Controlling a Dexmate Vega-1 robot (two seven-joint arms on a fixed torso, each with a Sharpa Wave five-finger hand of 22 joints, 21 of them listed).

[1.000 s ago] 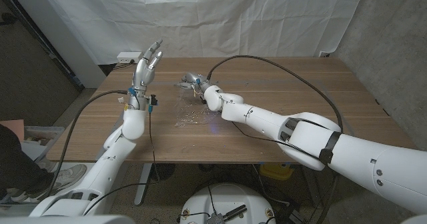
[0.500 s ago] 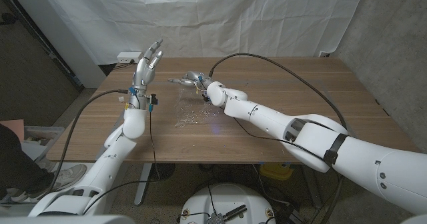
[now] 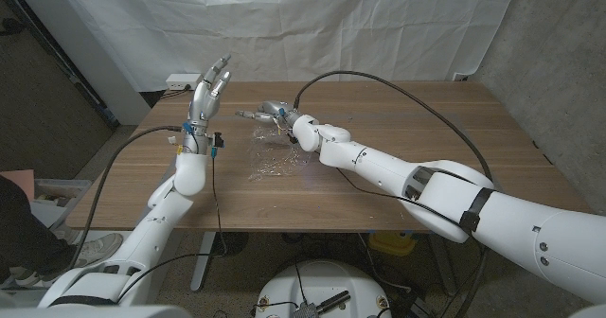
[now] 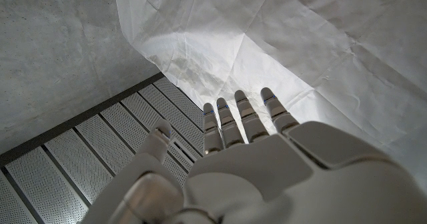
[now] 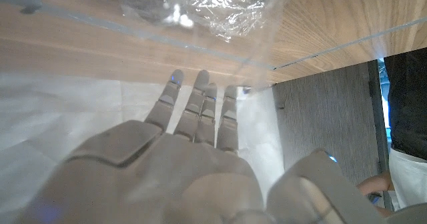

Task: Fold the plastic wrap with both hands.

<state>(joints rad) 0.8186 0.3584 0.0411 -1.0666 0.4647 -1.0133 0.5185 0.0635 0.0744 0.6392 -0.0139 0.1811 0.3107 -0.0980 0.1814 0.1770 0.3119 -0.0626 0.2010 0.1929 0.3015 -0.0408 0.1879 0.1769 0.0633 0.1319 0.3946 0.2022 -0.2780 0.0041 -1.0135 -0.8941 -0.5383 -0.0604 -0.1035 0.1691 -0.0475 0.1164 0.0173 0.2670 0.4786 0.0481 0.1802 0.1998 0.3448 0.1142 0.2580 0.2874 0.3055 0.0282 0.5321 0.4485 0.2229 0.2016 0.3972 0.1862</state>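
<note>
The clear plastic wrap [image 3: 270, 162] lies crumpled on the wooden table [image 3: 426, 138], left of its middle. My right hand [image 3: 268, 111] hovers just beyond the wrap's far end, fingers pointing towards the table's left side. In the right wrist view the same hand [image 5: 193, 144] has straight fingers and its thumb apart, and a hazy film of wrap [image 5: 220, 11] lies across the picture in front of it. No pinch on the film shows. My left hand [image 3: 210, 83] is raised above the table's far left part, its fingers [image 4: 243, 117] spread and empty against the white backdrop.
A black cable [image 3: 379, 83] arcs over the table behind my right arm. A white power strip [image 3: 185, 79] sits past the far left corner. A person in dark clothes [image 3: 19, 219] stands off the table's left side, also at the right wrist view's edge [image 5: 403, 84].
My right hand has risen slightly and opened its fingers over the wrap's far end. The left arm has stayed still.
</note>
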